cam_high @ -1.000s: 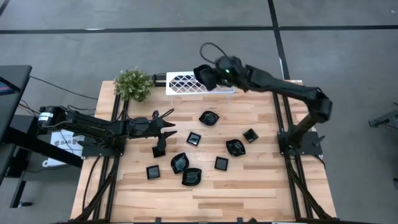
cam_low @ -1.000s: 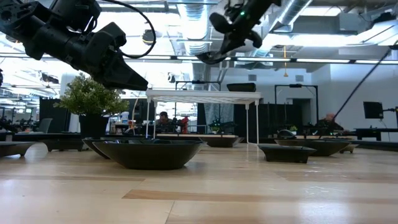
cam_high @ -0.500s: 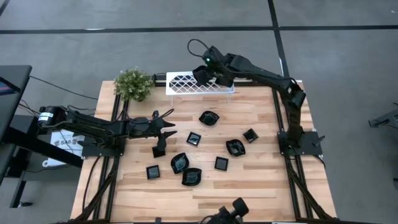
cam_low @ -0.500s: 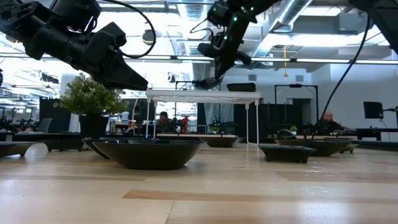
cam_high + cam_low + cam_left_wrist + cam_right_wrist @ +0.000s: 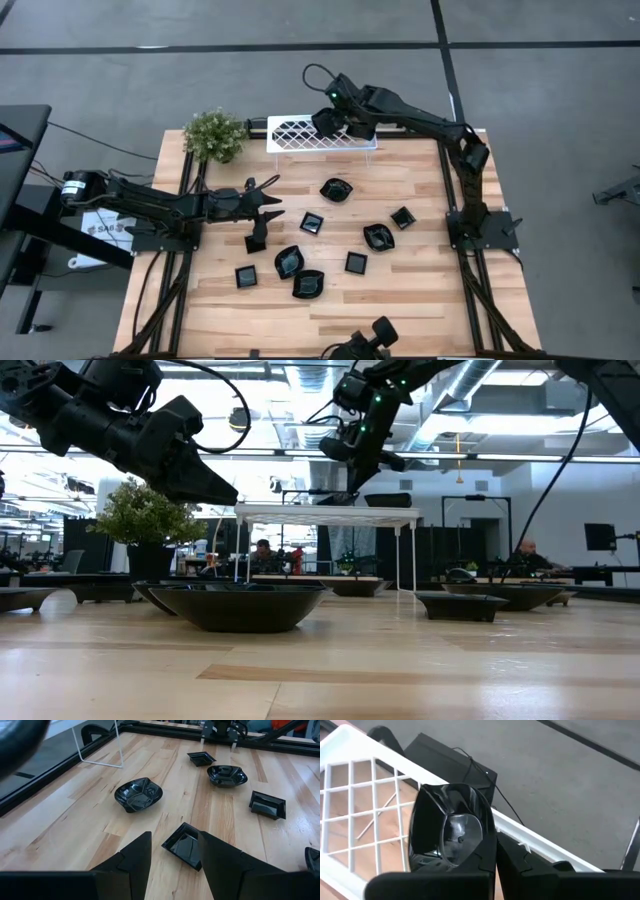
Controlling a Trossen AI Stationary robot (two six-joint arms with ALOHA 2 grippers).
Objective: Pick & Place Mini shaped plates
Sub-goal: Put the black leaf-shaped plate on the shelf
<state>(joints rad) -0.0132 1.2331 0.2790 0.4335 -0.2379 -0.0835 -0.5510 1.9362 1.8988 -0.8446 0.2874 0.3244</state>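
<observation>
Over the white rack (image 5: 318, 133) at the worktop's far edge | right gripper (image 5: 328, 122) clamps a plate (image 5: 451, 827), seemingly just above the lattice | left gripper (image 5: 258, 207), fingers apart, waits above a square plate (image 5: 185, 843)

Plates (image 5: 337, 189) mid-table (plant (image 5: 214, 134) left of rack (image 5: 300, 132), far edge)

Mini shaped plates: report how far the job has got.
Done: one plate visibly resting on the white rack. In hand: the right gripper is shut on a black plate above the rack. Left: nine plates on the table; the left gripper is open above one.
</observation>
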